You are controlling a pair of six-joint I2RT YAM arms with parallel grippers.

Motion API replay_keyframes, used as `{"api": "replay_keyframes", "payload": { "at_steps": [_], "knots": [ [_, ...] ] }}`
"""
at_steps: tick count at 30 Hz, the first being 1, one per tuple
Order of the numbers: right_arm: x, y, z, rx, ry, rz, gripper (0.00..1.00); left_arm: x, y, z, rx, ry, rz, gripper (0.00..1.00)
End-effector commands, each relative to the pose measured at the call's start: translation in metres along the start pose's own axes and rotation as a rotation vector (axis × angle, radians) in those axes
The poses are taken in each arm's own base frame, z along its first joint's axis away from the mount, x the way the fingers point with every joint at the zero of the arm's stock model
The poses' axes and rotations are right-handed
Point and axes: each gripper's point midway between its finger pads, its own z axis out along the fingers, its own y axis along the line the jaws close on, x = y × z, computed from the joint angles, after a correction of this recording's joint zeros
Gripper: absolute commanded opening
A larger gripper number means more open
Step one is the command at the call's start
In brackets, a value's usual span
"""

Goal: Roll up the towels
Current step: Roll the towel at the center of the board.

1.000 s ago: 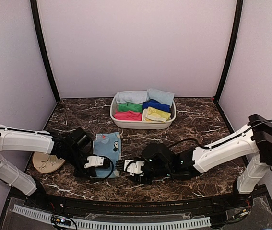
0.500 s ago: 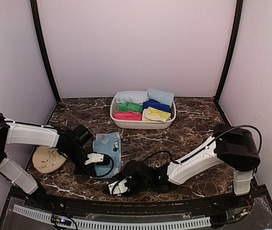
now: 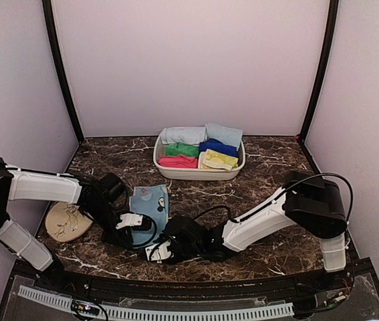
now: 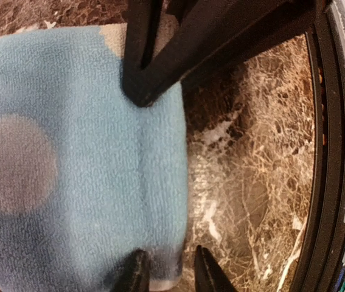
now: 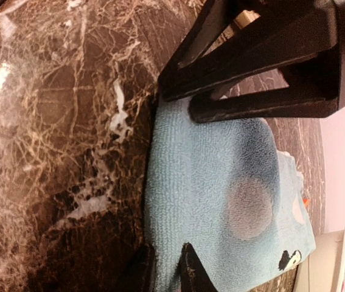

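The medium blue towel with pale spots [image 3: 150,200] lies flat on the dark marble table, left of centre. My left gripper [image 3: 138,221] is at its near left edge. In the left wrist view the gripper [image 4: 169,277] is partly open over the towel's [image 4: 69,152] edge, one finger on the cloth and one just off it. My right gripper [image 3: 154,251] reaches in from the right to the near edge. In the right wrist view the gripper [image 5: 163,271] pinches the towel's [image 5: 221,182] edge. Two pale blue rolls [image 3: 224,134] lie in the basket.
A white basket [image 3: 199,174] at the back centre holds rolled green, pink, dark-blue, yellow and pale blue towels. A round beige plate [image 3: 65,222] lies on the near side of my left arm. The two grippers are close together at the towel's near edge.
My right arm has swung left and nearer, bringing its gripper from the towel's right side to its near edge. My left gripper has shifted slightly.
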Motion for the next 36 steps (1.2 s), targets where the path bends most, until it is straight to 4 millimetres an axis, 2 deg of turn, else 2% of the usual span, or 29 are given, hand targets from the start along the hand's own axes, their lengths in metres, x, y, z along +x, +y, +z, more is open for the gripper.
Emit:
{"api": "replay_keyframes", "payload": {
  "at_steps": [1, 2, 3, 6, 8, 10, 14, 20, 24, 28, 32, 36],
  "knots": [
    [0.021, 0.023, 0.004, -0.127, 0.055, 0.108, 0.07, -0.005, 0.007, -0.022, -0.015, -0.074, -0.031, 0.41],
    [0.022, 0.025, 0.003, -0.148, 0.059, 0.131, 0.02, -0.006, 0.01, -0.027, -0.032, -0.105, -0.039, 0.5],
    [0.024, 0.028, 0.001, -0.168, 0.063, 0.175, 0.0, -0.007, 0.012, -0.033, -0.049, -0.133, -0.035, 0.53],
    [0.02, 0.031, -0.004, -0.212, 0.049, 0.275, 0.0, -0.008, 0.014, -0.048, -0.116, -0.203, -0.011, 0.63],
    [0.018, 0.033, -0.008, -0.246, 0.042, 0.345, 0.0, -0.005, 0.008, -0.052, -0.143, -0.218, 0.026, 0.63],
    [0.003, 0.024, -0.011, -0.289, -0.001, 0.429, 0.0, -0.003, 0.001, -0.055, -0.155, -0.225, 0.059, 0.63],
    [-0.01, 0.019, -0.018, -0.488, -0.062, 0.686, 0.0, 0.002, -0.007, -0.055, -0.135, -0.214, 0.076, 0.61],
    [-0.007, 0.013, -0.017, -0.756, -0.044, 1.047, 0.0, -0.014, -0.016, -0.065, -0.095, -0.278, 0.092, 0.6],
    [-0.004, 0.01, -0.016, -0.869, -0.04, 1.212, 0.0, -0.022, -0.019, -0.061, -0.086, -0.288, 0.113, 0.61],
    [0.002, 0.004, -0.011, -0.908, -0.031, 1.319, 0.0, -0.022, -0.01, -0.043, -0.127, -0.228, 0.144, 0.61],
    [0.001, -0.008, -0.009, -0.945, -0.043, 1.407, 0.0, -0.031, -0.008, -0.031, -0.146, -0.187, 0.196, 0.61],
    [-0.001, -0.019, -0.008, -0.953, -0.055, 1.454, 0.0, -0.035, 0.007, -0.025, -0.183, -0.145, 0.192, 0.61]
  ]
}}
